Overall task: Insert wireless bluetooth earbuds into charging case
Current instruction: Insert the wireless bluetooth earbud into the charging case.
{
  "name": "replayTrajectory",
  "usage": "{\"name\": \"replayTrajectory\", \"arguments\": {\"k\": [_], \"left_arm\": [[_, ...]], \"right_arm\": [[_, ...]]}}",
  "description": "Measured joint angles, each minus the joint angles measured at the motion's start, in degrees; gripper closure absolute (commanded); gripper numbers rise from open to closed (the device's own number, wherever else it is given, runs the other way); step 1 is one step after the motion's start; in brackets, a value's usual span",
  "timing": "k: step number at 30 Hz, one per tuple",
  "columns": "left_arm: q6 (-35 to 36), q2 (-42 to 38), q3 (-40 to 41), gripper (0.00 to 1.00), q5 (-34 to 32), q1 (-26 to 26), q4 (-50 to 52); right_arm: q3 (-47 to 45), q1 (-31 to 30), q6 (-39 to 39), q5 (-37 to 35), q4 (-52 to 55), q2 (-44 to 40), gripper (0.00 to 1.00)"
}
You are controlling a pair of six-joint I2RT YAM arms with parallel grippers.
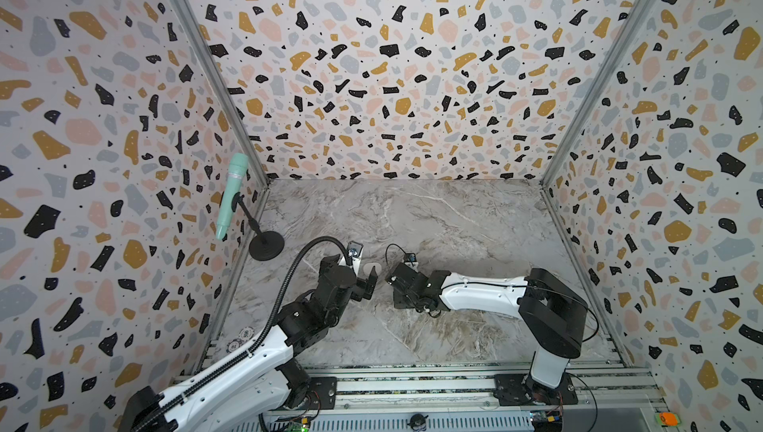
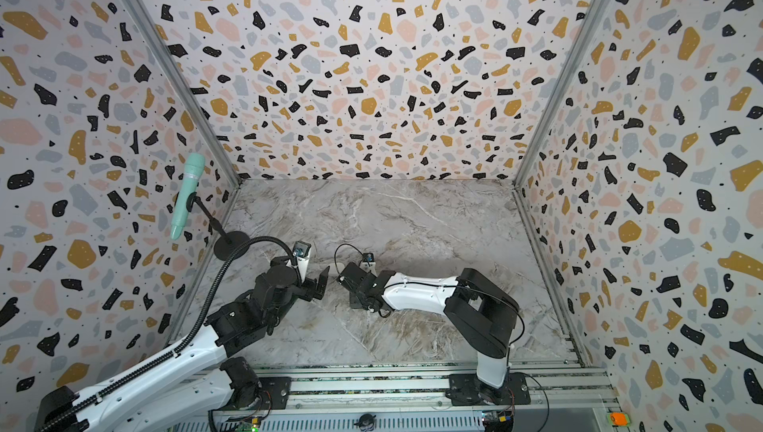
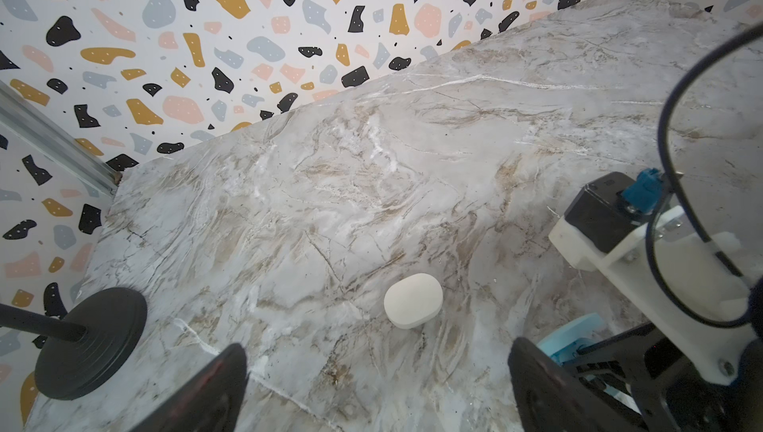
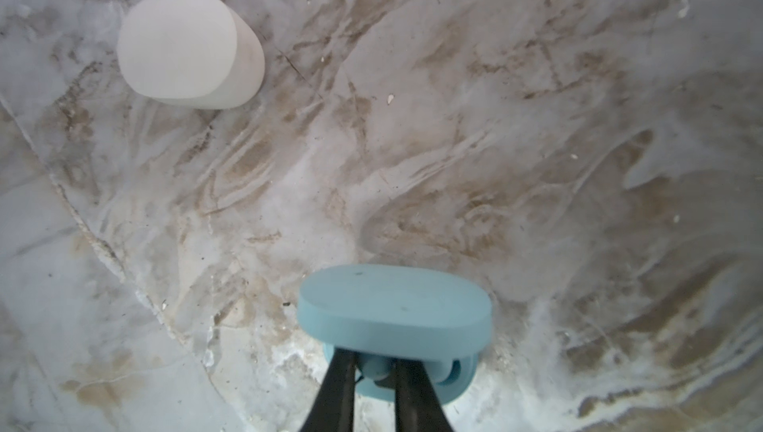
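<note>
A light blue charging case (image 4: 394,310) sits on the marble table with its lid raised. My right gripper (image 4: 375,359) is shut on a light blue earbud (image 4: 373,370), right at the case's open side under the lid. A closed white case (image 4: 190,50) lies apart from it, and also shows as a white case (image 3: 413,300) just ahead of my left gripper (image 3: 377,349). That gripper is wide open and holds nothing. In both top views the white case (image 1: 371,267) lies between the left gripper (image 1: 369,281) and the right gripper (image 1: 391,283). No other earbuds show.
A teal microphone (image 1: 231,194) on a black stand with a round base (image 1: 266,246) stands at the table's back left. Terrazzo-patterned walls (image 1: 413,79) close in three sides. The two arms' wrists are close together near the middle of the marble table (image 1: 454,219).
</note>
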State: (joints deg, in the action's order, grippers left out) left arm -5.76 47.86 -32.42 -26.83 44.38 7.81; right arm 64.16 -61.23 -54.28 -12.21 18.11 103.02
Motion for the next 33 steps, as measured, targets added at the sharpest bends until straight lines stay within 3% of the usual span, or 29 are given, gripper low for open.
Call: {"name": "replayTrajectory", "arguments": {"k": [33], "left_arm": [[0.0,0.2,0.0,0.0,0.8,0.0,0.1]], "right_arm": [[0.0,-0.3,-0.5,0.6,-0.5,0.3,0.83]]}}
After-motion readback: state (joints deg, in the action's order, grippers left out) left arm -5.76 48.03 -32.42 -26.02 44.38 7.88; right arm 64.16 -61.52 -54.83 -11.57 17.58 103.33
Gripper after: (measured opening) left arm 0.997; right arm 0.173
